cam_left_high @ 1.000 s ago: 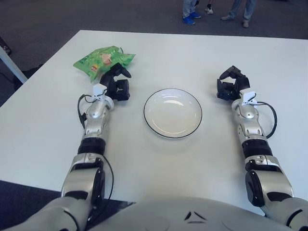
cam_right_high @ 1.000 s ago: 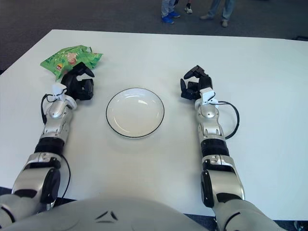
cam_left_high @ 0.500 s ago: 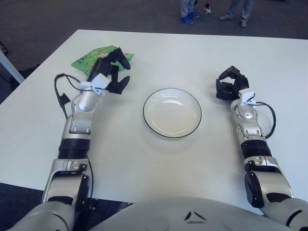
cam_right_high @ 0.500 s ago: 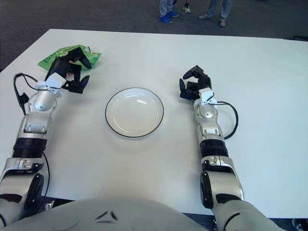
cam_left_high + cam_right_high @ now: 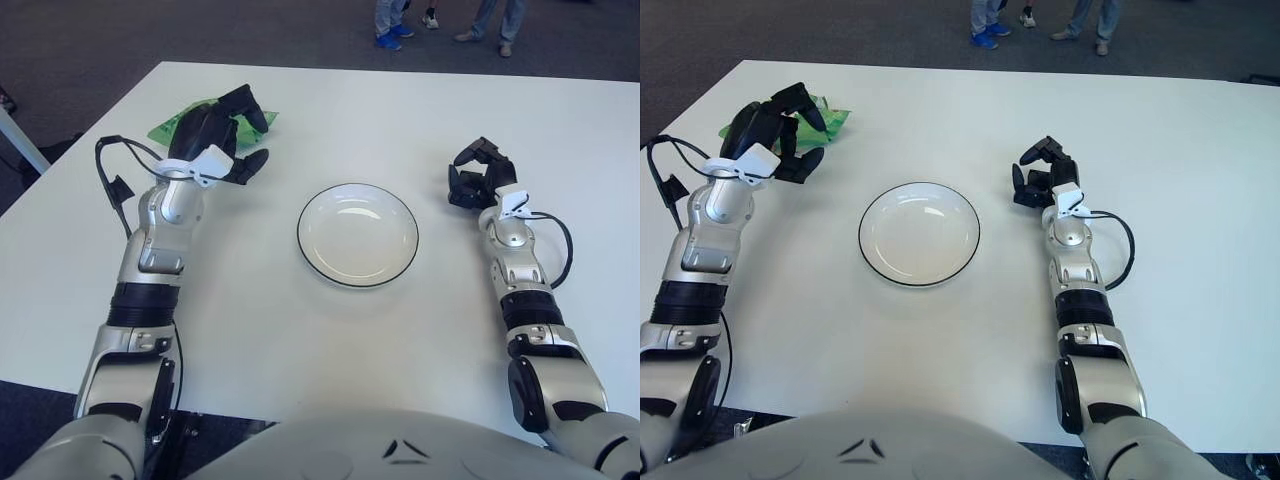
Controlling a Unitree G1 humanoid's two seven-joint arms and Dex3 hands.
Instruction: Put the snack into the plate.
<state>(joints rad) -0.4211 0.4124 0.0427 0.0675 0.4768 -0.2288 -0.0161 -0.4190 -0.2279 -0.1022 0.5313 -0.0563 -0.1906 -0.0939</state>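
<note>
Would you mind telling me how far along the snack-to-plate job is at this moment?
Nothing is finished: the plate holds nothing. In hand: the left hand is over the green snack bag at the table's far left, fingers spread, with no grip visible. The right hand rests on the table right of the plate. Left to do: grasp the bag, carry it to the plate and release it.

Green snack bag (image 5: 176, 123) far left; empty white plate (image 5: 358, 234) centre.

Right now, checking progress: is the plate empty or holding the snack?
Empty. The plate shows bare white; the snack lies far-left on the table under the left hand.
</note>
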